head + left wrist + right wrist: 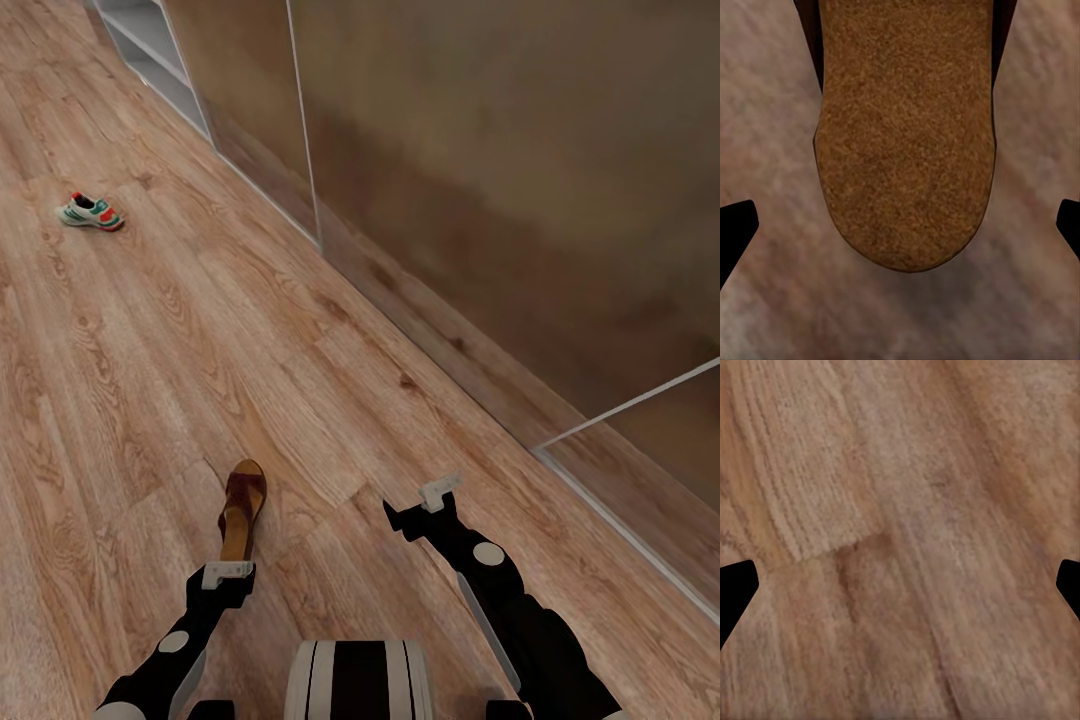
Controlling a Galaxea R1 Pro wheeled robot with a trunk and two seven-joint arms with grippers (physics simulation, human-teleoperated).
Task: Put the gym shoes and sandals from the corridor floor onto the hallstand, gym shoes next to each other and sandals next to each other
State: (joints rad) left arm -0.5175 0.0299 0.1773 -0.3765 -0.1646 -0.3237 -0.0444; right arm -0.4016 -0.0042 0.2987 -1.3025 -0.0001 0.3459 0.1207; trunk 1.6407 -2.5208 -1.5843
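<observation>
Left gripper (228, 572) poised over a sandal (243, 510) on the corridor floor (150, 380).
Fingers spread, ungrasping; sandal's long axis runs near-to-far, heel end nearest. Right gripper (432, 497) also released.

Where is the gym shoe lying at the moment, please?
In the head view the gym shoe lies on the corridor floor at far left, well beyond the sandal near the left gripper.
</observation>
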